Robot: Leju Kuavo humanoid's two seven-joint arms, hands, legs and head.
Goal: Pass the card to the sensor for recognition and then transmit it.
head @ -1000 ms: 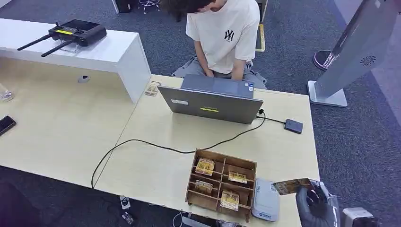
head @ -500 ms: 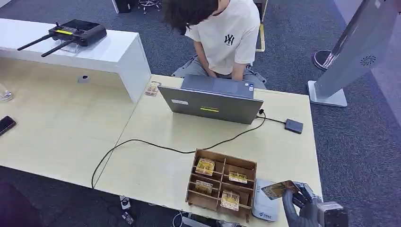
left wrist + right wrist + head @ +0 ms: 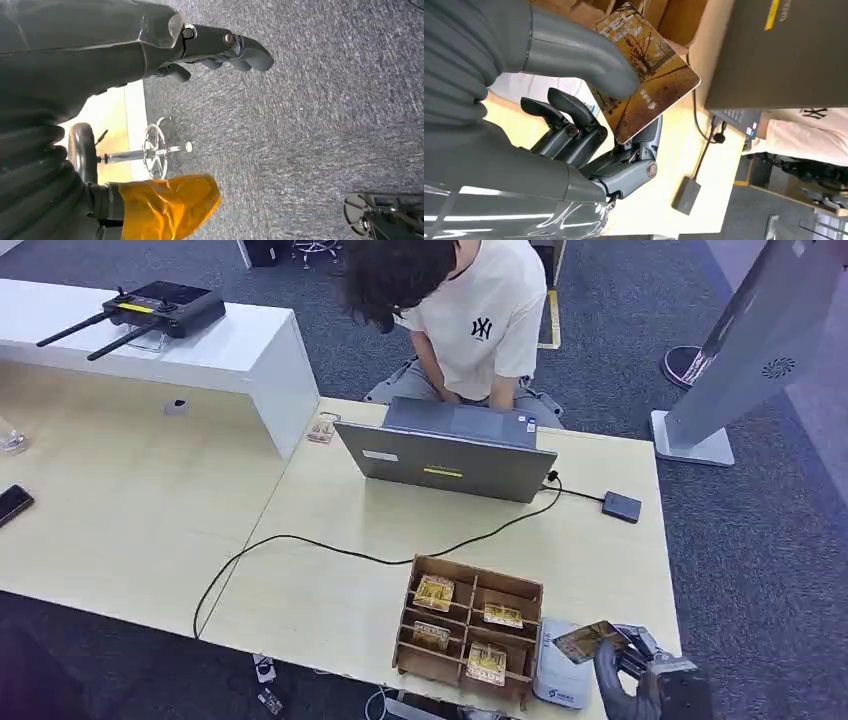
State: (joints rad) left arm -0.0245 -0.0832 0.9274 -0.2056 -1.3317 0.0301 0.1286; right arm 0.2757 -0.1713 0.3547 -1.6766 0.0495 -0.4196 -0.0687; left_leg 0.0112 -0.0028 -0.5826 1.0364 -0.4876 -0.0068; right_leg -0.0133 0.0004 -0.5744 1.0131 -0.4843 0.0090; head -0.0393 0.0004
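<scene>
right hand (image 3: 640, 680) at the near right corner of the light wood table (image 3: 330, 600), pinching the card (image 3: 588, 640) between thumb and fingers; the other fingers curl below it. card is gold-brown with a tree print, held tilted, its free end over the far end of the white sensor (image 3: 560, 680). cannot tell whether card and sensor touch. right wrist view confirms the grip: thick grey thumb pressed on the card (image 3: 644, 75) face, darker fingers (image 3: 574, 125) behind it.

sensor lies flat on the table, just beside the right side of the wooden compartment box (image 3: 470, 630). box holds more gold cards in several compartments.

left hand (image 3: 220, 47) hangs over grey carpet (image 3: 325, 100), fingers apart and lightly curled, holding nothing.

far side of table: grey laptop (image 3: 450, 450), open, with a person (image 3: 470, 310) in a white t-shirt seated behind it. black cable (image 3: 330, 550) runs from the laptop across the table; small dark box (image 3: 621, 506) near the right edge.
</scene>
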